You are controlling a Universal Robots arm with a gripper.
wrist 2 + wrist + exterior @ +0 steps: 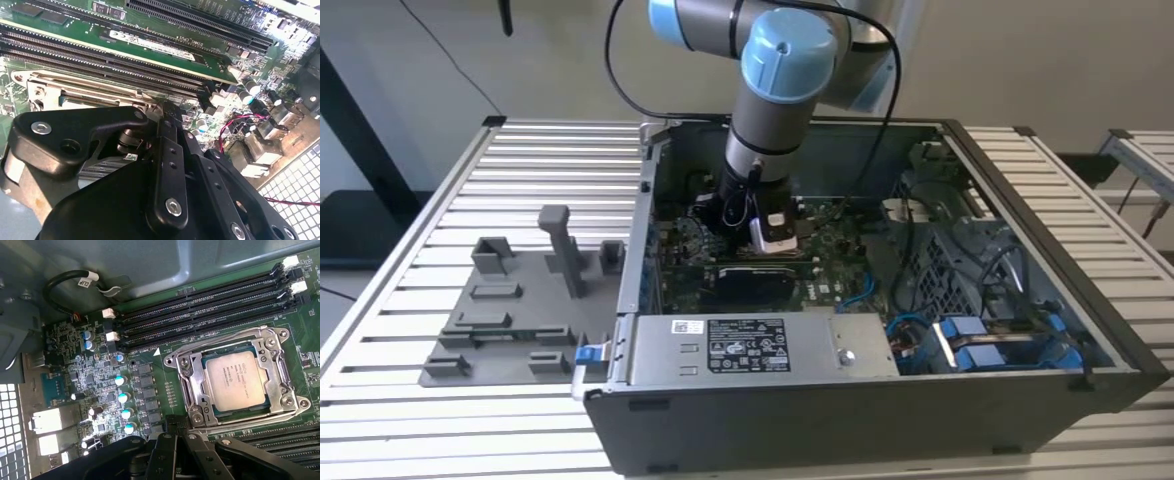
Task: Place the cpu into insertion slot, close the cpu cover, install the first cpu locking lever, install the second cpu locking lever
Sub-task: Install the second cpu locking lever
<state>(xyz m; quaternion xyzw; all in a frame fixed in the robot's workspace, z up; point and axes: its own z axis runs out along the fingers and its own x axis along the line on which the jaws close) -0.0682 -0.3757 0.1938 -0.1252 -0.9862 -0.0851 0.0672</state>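
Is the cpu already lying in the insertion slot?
Yes, in the first wrist view the cpu lies flat inside the insertion slot.

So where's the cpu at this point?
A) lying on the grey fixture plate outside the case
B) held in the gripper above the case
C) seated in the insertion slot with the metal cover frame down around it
C: in the first wrist view the cpu lies flat in the insertion slot, with the silver cover frame down around its edges.

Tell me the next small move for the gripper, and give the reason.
Probably shift the gripper toward the rim of the insertion slot, to reach a locking lever. In the first wrist view the cpu already lies in the slot with the cpu cover flat over its edges, and the gripper sits beside the socket, not on it.
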